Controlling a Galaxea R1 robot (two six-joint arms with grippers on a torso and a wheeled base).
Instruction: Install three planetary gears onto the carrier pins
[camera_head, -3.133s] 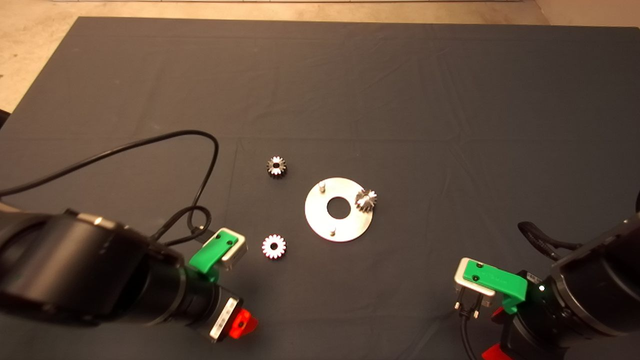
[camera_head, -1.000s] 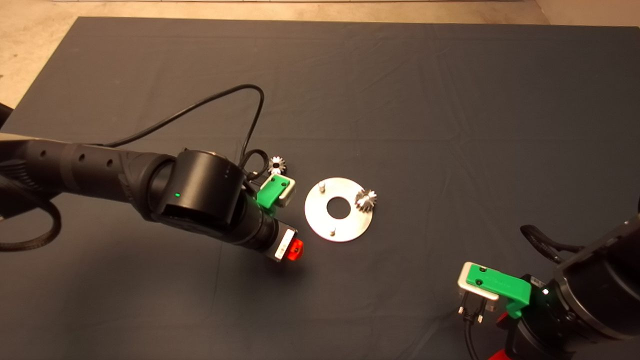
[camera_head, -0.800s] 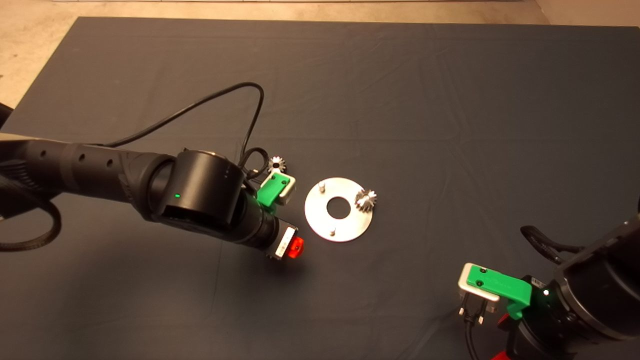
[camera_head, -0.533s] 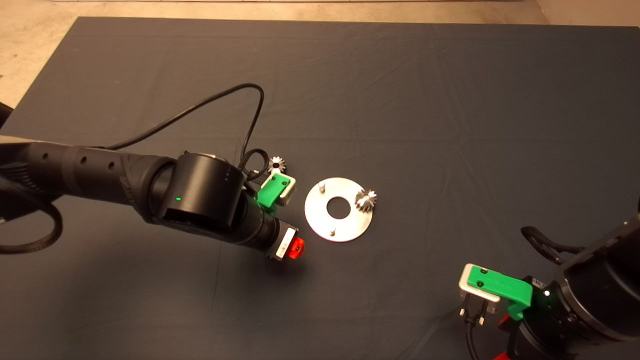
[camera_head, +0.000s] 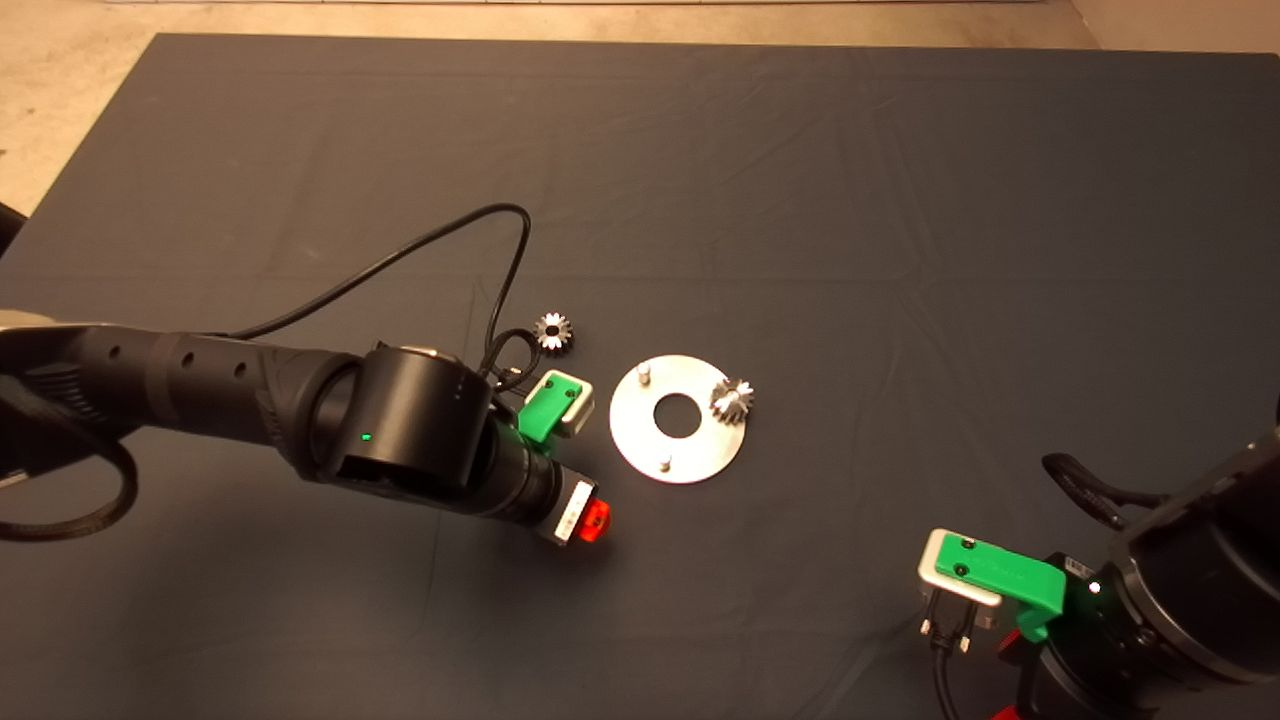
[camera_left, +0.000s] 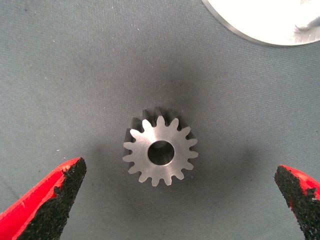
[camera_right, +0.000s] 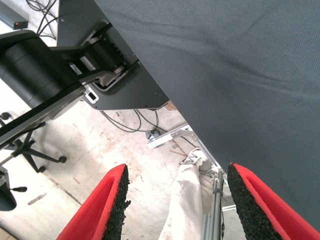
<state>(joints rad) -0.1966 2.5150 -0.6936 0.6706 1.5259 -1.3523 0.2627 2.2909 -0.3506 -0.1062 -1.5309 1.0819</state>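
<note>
The shiny round disc (camera_head: 640, 440) lies mid-mat with two bare carrier pins (camera_head: 645, 374) standing on it. One planetary gear (camera_head: 732, 400) sits at the disc's right rim and looks tilted. A second gear (camera_head: 553, 331) lies flat on the mat, left of the disc and farther back. My left gripper (camera_head: 588, 520) hovers just left of the disc's near edge. In the left wrist view a third gear (camera_left: 160, 152) lies flat on the mat. The open left gripper (camera_left: 179, 170) has its fingers (camera_left: 55, 192) wide on either side of this gear, not touching it. The disc's rim (camera_left: 250, 30) is close by.
My right gripper (camera_right: 177, 200) waits part open at the mat's near right corner, its green mount (camera_head: 990, 580) showing in the head view. Its wrist view shows the mat's edge, the floor and a person's leg (camera_right: 185, 200). A black cable (camera_head: 420, 240) loops over the mat behind the left arm.
The left arm came in from the lower left to above the near gear. In the last second it drew slightly toward the near edge, uncovering the far gear. The right arm stayed put.
</note>
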